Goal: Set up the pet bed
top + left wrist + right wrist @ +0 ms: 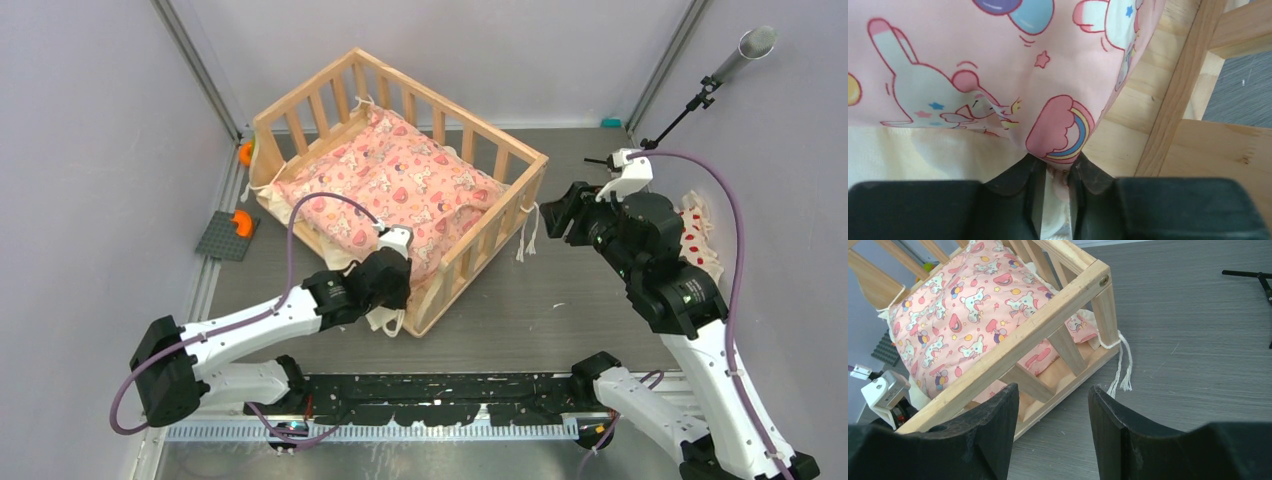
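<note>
Wood pet bed (451, 105) diag., far-L to near-R

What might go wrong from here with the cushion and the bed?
The left jaws pinch only a thin fold of the pink cushion; it may slip out when pulled.
The cushion lies unevenly in the pet bed, so a hard tug may drag the frame along.
The cream tie hangs outside, near the open right jaws, and may snag.
</note>
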Controlling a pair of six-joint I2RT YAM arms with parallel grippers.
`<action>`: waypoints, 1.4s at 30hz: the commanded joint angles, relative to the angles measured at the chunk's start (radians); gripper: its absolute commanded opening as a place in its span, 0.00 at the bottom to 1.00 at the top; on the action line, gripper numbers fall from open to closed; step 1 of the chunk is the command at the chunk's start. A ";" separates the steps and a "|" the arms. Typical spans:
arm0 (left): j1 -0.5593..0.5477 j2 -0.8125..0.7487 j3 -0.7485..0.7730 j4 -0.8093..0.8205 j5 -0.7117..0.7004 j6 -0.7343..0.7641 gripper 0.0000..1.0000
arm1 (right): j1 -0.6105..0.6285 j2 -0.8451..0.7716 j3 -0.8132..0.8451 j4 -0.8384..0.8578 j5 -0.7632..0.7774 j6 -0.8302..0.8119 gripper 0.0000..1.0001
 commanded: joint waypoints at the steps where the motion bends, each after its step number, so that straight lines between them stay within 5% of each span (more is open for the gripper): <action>1: 0.013 -0.023 0.047 0.015 0.017 0.023 0.13 | -0.001 -0.039 -0.005 0.002 -0.038 0.008 0.58; 4: 0.028 -0.044 0.101 -0.012 0.027 0.056 0.00 | -0.001 -0.046 0.010 -0.022 -0.072 -0.002 0.58; 16: 0.276 -0.022 0.353 -0.073 0.275 0.163 0.00 | -0.001 -0.037 0.037 0.069 -0.465 0.050 0.59; 25: 0.396 0.060 0.488 -0.069 0.441 0.180 0.00 | 0.026 0.088 0.121 0.175 -0.581 0.099 0.61; 28: 0.433 0.077 0.527 -0.070 0.484 0.176 0.00 | 0.127 0.189 0.205 0.153 -0.519 0.052 0.59; 33: 0.506 0.091 0.557 -0.068 0.541 0.170 0.00 | 0.468 0.433 0.419 0.036 -0.215 -0.137 0.58; 42: 0.625 0.113 0.582 -0.048 0.663 0.145 0.00 | 0.505 0.680 0.424 0.128 -0.092 -0.139 0.53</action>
